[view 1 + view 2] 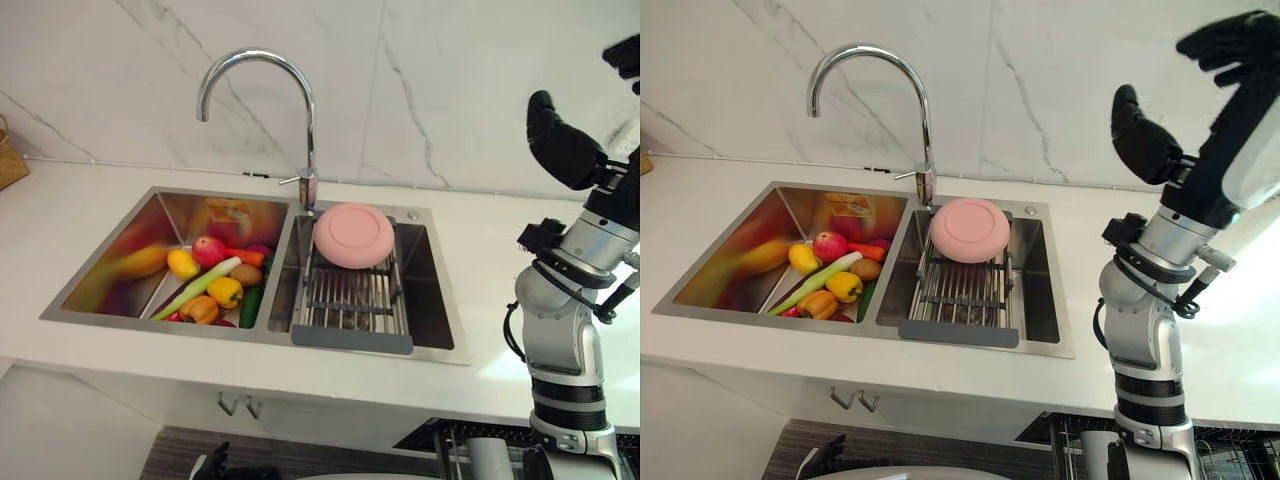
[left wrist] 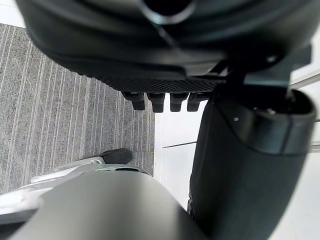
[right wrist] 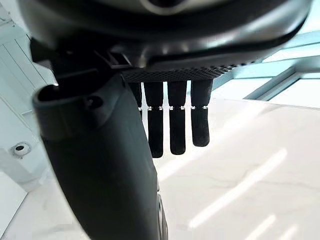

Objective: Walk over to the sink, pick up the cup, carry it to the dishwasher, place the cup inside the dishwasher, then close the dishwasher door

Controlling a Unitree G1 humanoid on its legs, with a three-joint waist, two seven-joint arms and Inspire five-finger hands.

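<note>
Facing sink [image 1: 428, 290], pre-grasp: right hand [image 1: 1225, 120] raised over counter's right end, fingers straight, empty; left hand [image 2: 160, 40] fingers unclear. Next: reach pink cup [image 1: 353, 234] on rack [image 1: 350, 300].

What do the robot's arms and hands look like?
The right arm is a stack of silver-grey cylinders with black joints and looping black cables. The right hand is black, with a thick thumb and slim fingers. The left hand is black too.

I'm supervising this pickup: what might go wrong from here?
The pink cup sits upside down on the rack, so a grasp may slip off its rounded base. The faucet stands just behind it; the raised, open right hand could knock it while coming down.
</note>
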